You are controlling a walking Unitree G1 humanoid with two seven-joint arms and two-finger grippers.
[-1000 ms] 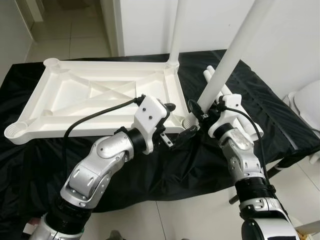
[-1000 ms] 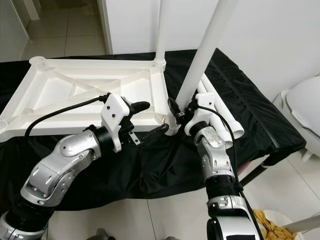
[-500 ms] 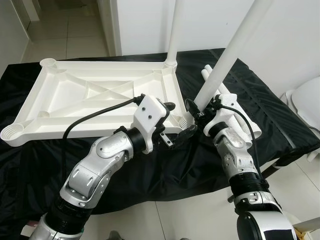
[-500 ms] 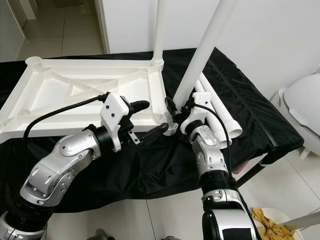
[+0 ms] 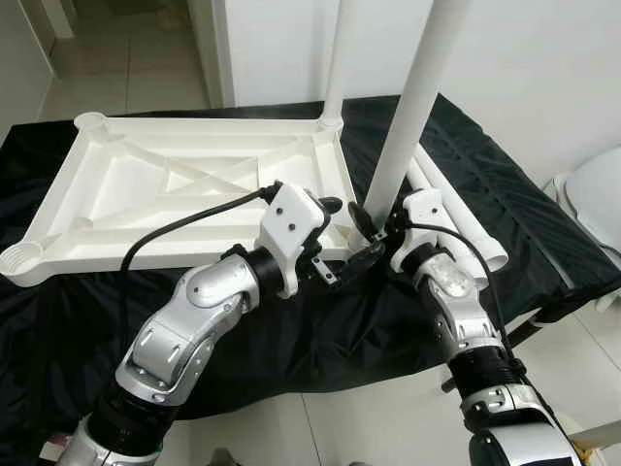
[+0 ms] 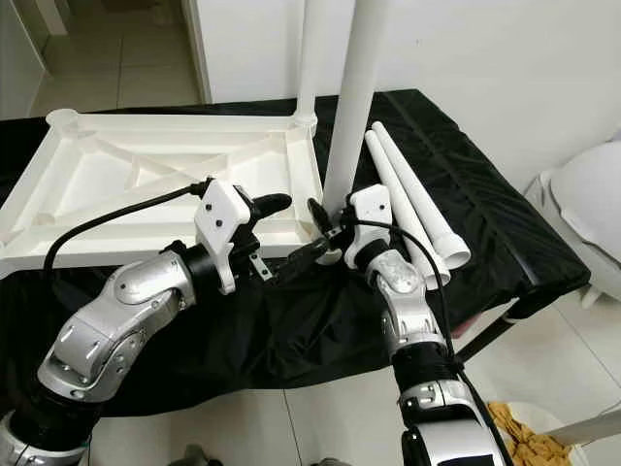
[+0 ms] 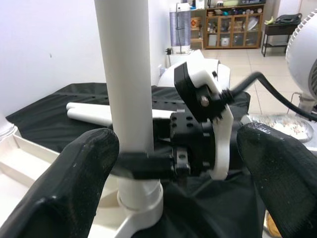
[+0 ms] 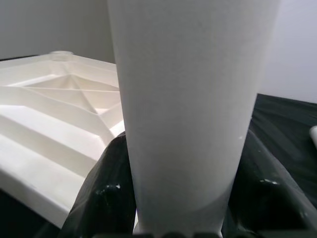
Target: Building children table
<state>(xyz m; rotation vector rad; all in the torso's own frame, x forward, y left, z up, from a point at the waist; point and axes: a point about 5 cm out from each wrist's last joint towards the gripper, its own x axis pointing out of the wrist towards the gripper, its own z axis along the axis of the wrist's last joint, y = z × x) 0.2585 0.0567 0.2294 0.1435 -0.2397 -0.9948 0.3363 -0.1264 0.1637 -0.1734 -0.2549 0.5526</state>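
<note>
The right gripper [image 5: 372, 221] clenched the upright leg [image 5: 408, 116] between its fingers; the left gripper [image 5: 342, 243] stood released just beside it.

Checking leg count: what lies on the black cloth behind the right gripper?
Two loose white legs lie side by side on the black cloth behind the right gripper; its wrist covers part of them.

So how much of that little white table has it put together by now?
One leg already stands in the far corner of the upturned tabletop. The right gripper holds a second leg upright at the near corner socket. Two legs lie on the black cloth, and two sockets wait.
</note>
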